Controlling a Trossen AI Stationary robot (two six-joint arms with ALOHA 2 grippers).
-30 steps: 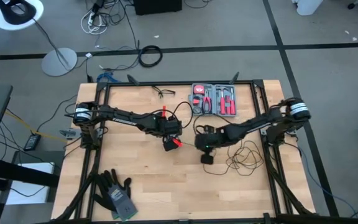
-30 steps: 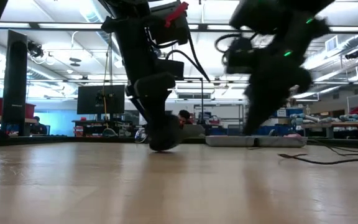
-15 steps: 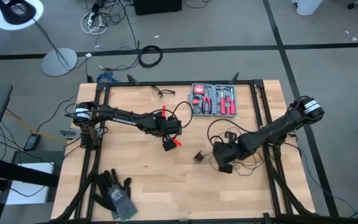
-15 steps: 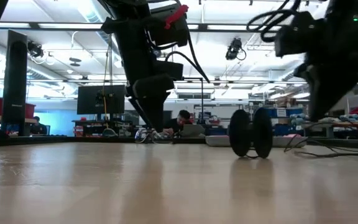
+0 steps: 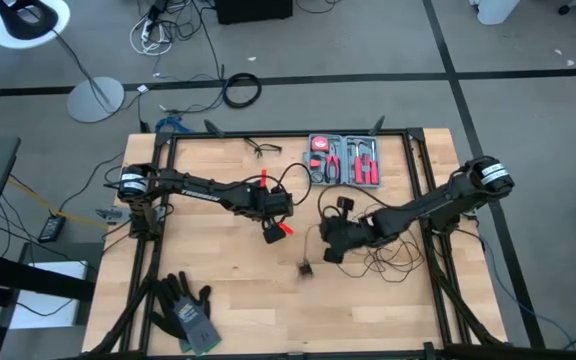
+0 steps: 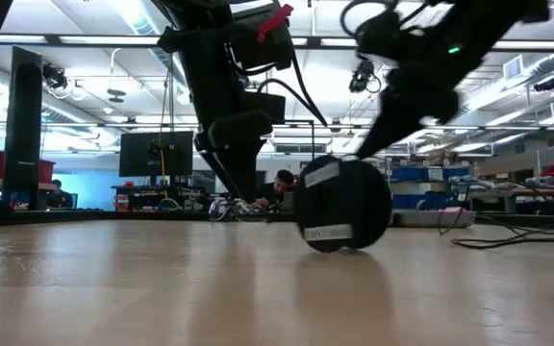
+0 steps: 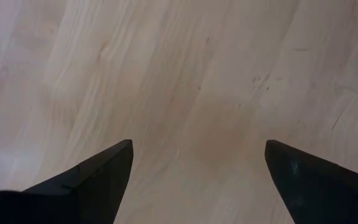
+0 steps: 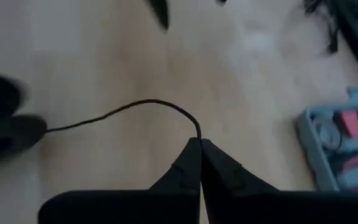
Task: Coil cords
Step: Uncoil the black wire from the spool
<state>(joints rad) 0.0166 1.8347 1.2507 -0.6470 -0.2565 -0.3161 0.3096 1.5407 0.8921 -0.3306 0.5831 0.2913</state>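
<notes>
The cord is a very thin black cable (image 8: 148,102) ending in a round black puck (image 5: 306,268). In the low view the puck (image 6: 342,204) stands on its edge on the table with its flat face toward the camera. Loose loops of the cable (image 5: 393,255) lie on the wood at the right. My right gripper (image 5: 330,250) is just right of the puck, shut on the cable. My left gripper (image 5: 271,235) hangs open over bare wood at the table's middle, its fingers (image 7: 92,180) wide apart with nothing between them. My right gripper (image 8: 199,144) pinches the thin cable (image 8: 197,132) between its two fingertips, a short way from the puck end. The fingers slant down at it. From the fingertips the cable runs in a slack arc to the puck (image 8: 8,134), which rests on the table.
A grey tool case with red-handled tools (image 5: 346,160) lies at the far edge, and a small black glasses-like wire item (image 5: 265,148) lies left of it. Dark gloves (image 5: 188,310) lie near the front left corner. Metal frame rails (image 5: 418,180) border the table.
My right gripper swung toward the table's right edge, then came back toward the left and rose a little, turning as it went. The puck has shifted right, then partly back toward the near left, and has turned from edge-on to face-on in the low view.
</notes>
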